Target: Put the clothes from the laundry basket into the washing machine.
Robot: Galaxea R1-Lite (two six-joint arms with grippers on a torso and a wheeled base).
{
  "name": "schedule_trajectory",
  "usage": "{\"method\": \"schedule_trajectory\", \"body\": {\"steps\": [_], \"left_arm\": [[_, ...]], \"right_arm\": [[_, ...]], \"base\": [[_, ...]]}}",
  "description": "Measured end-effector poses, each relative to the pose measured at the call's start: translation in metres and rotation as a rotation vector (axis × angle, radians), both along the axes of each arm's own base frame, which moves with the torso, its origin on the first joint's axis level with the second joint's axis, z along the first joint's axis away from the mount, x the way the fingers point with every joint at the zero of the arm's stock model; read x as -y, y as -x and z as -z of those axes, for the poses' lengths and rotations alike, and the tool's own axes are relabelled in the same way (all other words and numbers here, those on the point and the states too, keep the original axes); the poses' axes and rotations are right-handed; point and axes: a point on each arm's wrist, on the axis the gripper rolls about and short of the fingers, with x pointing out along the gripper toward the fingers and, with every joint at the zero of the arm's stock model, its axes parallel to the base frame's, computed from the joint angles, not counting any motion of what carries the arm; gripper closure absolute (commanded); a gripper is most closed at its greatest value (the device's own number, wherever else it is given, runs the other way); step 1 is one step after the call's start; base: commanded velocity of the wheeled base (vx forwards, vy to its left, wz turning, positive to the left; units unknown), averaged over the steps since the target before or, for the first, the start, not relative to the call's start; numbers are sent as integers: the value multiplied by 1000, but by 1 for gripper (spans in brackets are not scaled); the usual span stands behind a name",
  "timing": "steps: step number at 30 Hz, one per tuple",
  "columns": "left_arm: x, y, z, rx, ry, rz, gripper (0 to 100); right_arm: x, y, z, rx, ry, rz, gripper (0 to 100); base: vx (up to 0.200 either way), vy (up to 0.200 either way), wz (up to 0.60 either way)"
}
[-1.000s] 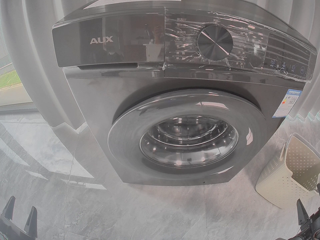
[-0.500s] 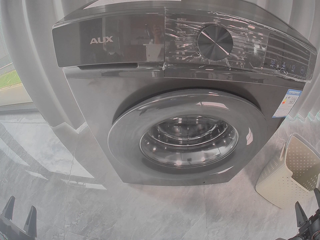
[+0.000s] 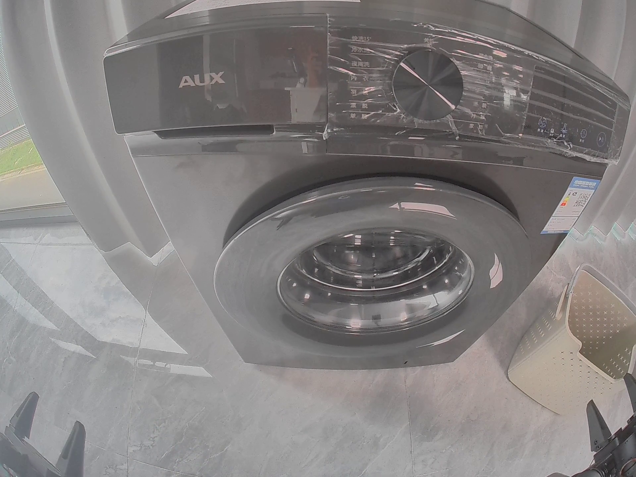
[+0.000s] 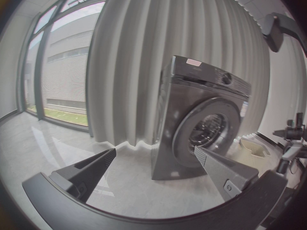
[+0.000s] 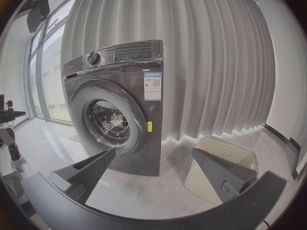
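A dark grey washing machine [image 3: 371, 187] stands ahead of me, its round glass door [image 3: 375, 278] shut. It also appears in the left wrist view [image 4: 198, 115] and the right wrist view [image 5: 118, 109]. A cream perforated laundry basket [image 3: 583, 346] stands on the floor to the machine's right, seen too in the right wrist view [image 5: 220, 163]; no clothes are visible in it. My left gripper [image 3: 48, 425] hangs open low at the left, holding nothing [image 4: 153, 155]. My right gripper [image 3: 613, 409] is open low at the right, close to the basket, with nothing between its fingers [image 5: 152, 155].
Pleated white curtains [image 3: 73, 101] hang behind and beside the machine. Grey marble floor tiles [image 3: 278, 419] stretch open in front. A tall window [image 4: 60, 67] lies to the left. In each wrist view my other arm shows off to the side.
The left gripper has shifted slightly right and lower in the head view. The right gripper edged a little left between the earliest frame and now. The machine and basket are unchanged.
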Motion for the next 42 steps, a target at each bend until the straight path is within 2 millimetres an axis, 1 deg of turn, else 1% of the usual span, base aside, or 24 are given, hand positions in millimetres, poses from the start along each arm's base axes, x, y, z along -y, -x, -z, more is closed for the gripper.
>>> {"method": "schedule_trajectory", "body": {"steps": [3,6,8,13,15,42], "left_arm": [[2,0,1,-5,-46,78,0],[2,0,3,-14,-84,94,0],[2,0,3,-21,-87,67,0],[-2,0,5,-46,-81,-97,0],[-3,0,6,-52,-81,-128,0],[-2,0,6,-58,-98,-106,0]], "right_arm": [[0,0,0,0,0,0,0],[0,0,0,0,0,0,0],[0,0,0,0,0,0,0],[0,0,0,0,0,1,0],[0,0,0,0,0,0,0],[0,0,0,-1,0,0,0]], "base": [[0,0,0],[0,0,0],[0,0,0],[0,0,0],[0,0,0],[0,0,0]]}}
